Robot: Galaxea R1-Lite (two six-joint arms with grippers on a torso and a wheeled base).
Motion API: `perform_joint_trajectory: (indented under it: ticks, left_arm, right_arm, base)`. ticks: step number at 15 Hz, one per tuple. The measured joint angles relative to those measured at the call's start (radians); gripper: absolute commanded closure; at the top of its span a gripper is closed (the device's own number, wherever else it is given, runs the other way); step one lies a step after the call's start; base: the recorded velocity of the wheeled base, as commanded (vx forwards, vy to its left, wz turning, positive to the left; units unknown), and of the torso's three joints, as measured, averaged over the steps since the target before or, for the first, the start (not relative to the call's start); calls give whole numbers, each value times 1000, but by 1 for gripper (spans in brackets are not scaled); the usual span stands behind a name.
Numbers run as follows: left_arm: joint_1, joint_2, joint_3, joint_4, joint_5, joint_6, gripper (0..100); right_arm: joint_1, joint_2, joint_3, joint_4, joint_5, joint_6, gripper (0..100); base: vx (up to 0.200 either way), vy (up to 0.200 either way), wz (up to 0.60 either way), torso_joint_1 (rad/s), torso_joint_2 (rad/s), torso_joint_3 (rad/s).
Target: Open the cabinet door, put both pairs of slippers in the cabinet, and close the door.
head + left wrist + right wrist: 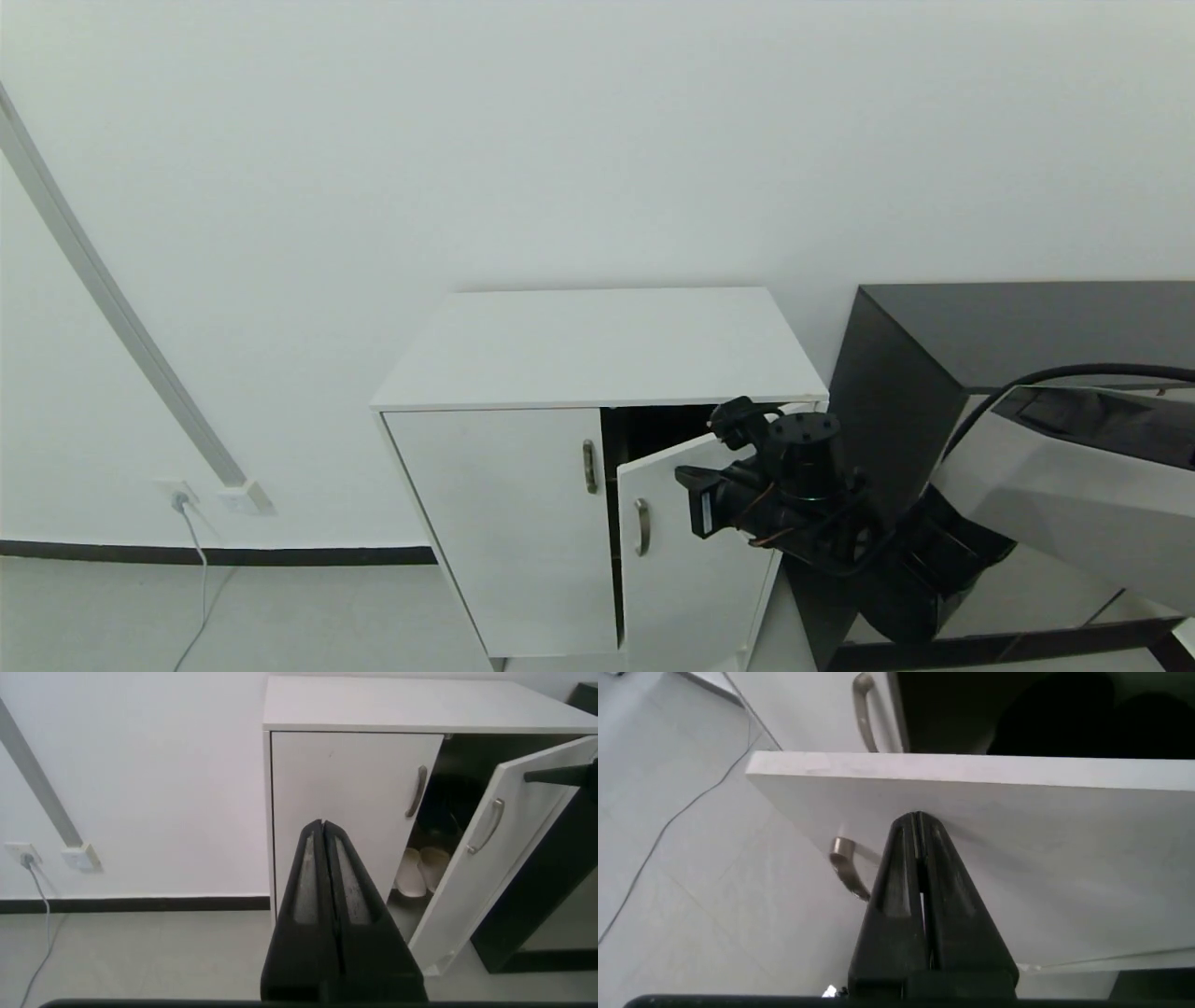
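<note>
The white cabinet (597, 350) stands against the wall, its left door (504, 523) closed and its right door (691, 569) partly ajar. My right gripper (695, 485) is shut, its fingertips (918, 821) resting against the outer face of the right door (1046, 859) near its top edge, above the handle (845, 859). A pale pair of slippers (420, 870) lies inside on the cabinet floor, seen through the gap. My left gripper (322, 831) is shut and holds nothing, out in front of the closed left door (350, 812), some way from it.
A black cabinet (934, 373) stands a short way from the white cabinet's right side. A wall socket with a cable (182, 504) and a slanted white conduit (112, 299) are on the wall at the left. Bare floor (233, 616) lies left of the cabinet.
</note>
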Motion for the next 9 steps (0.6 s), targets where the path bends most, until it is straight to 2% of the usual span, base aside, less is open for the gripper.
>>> perform_joint_trajectory:
  ticks: [9]
  left_arm:
    - [0,0,0,0,0,0,100]
  right_arm:
    - [-36,82,-145,64,0,0,100]
  base:
    - [0,0,0,0,0,0]
